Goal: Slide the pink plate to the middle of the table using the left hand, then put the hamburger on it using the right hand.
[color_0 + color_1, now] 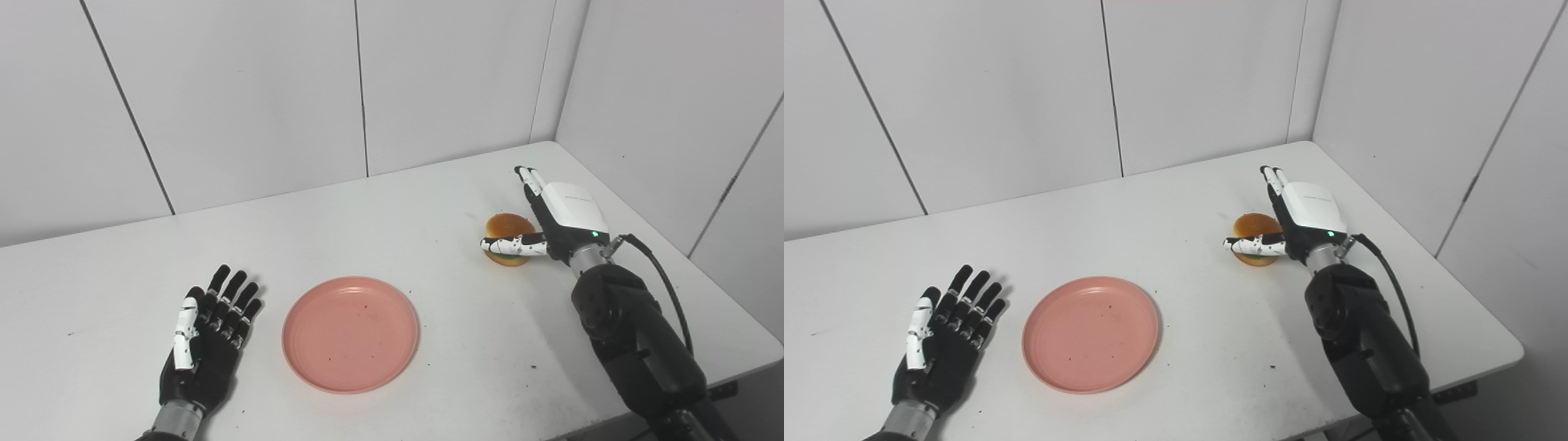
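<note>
Right hand [554,217] open beside hamburger [507,228], plate [350,334] apart.

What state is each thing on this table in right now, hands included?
Pink plate: flat on the table, empty, with a few dark specks on it.
Hamburger: on the table, off the plate, far right.
Left hand: open, palm up, fingers spread, beside the plate, holding nothing.
Right hand: open around the hamburger, thumb across its front, not yet closed.
Table: white, lightly speckled.
</note>
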You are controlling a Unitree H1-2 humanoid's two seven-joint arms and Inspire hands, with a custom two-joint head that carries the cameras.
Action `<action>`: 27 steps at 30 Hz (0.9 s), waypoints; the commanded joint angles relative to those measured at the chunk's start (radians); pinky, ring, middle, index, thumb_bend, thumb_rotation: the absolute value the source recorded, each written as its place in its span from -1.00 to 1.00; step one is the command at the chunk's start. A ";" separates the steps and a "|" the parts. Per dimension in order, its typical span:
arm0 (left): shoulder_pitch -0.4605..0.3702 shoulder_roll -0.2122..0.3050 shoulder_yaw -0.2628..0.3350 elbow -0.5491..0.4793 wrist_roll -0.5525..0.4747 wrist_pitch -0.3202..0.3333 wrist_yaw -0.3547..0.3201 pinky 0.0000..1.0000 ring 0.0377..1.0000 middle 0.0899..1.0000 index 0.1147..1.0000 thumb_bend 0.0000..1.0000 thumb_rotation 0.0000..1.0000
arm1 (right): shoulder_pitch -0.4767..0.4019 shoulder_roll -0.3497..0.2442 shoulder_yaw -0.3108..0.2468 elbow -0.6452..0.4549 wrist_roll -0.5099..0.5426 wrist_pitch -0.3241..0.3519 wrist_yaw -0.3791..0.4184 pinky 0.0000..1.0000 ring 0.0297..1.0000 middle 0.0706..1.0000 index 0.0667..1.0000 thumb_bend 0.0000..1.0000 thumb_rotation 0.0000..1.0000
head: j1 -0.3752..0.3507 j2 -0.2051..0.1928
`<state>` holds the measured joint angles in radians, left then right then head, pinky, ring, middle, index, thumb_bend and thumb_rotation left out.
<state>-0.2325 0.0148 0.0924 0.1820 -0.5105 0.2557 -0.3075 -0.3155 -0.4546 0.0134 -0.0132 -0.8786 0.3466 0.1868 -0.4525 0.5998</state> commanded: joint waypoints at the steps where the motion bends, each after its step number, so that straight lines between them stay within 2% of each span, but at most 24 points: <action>1: 0.031 0.018 0.004 0.024 0.013 0.059 0.023 0.98 0.92 0.94 0.94 -0.37 1.00 | -0.055 -0.026 0.002 0.009 -0.003 0.022 -0.017 0.42 0.79 0.97 0.98 1.00 0.35 | -0.001 0.004; 4: 0.032 0.019 0.005 0.020 0.010 0.065 0.023 0.99 0.93 0.94 0.94 -0.37 1.00 | -0.070 -0.026 0.015 0.041 -0.007 0.025 -0.026 0.37 0.80 0.98 0.98 1.00 0.37 | 0.000 0.007; 10: 0.035 0.021 0.005 0.012 0.009 0.071 0.025 0.99 0.92 0.94 0.94 -0.36 1.00 | -0.100 -0.025 0.034 0.107 0.001 0.029 -0.044 0.42 0.80 0.97 0.96 1.00 0.37 | 0.002 0.014; 15: 0.035 0.021 0.005 0.006 0.006 0.077 0.032 0.99 0.92 0.94 0.93 -0.37 1.00 | -0.129 -0.031 0.065 0.146 -0.026 0.066 -0.033 0.36 0.78 0.97 0.95 1.00 0.38 | 0.003 0.017; 19: 0.036 0.021 0.006 0.002 0.006 0.080 0.035 0.98 0.92 0.94 0.94 -0.36 1.00 | -0.146 -0.040 0.092 0.167 -0.046 0.090 -0.031 0.33 0.73 0.94 0.93 1.00 0.39 | 0.004 0.021; 24: 0.039 0.020 0.008 -0.009 0.003 0.088 0.036 0.99 0.93 0.94 0.94 -0.36 1.00 | -0.170 -0.040 0.097 0.217 -0.030 0.092 -0.045 0.28 0.69 0.91 0.92 1.00 0.36 | 0.007 0.027; 27: 0.040 0.019 0.009 -0.013 0.005 0.091 0.040 0.98 0.92 0.94 0.94 -0.36 1.00 | -0.180 -0.044 0.105 0.232 -0.033 0.094 -0.044 0.30 0.64 0.82 0.89 0.97 0.33 | 0.008 0.029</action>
<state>-0.2216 0.0210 0.0968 0.1494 -0.5217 0.2881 -0.3036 -0.4417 -0.4672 0.1200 0.2331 -0.9045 0.4221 0.1757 -0.4449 0.6289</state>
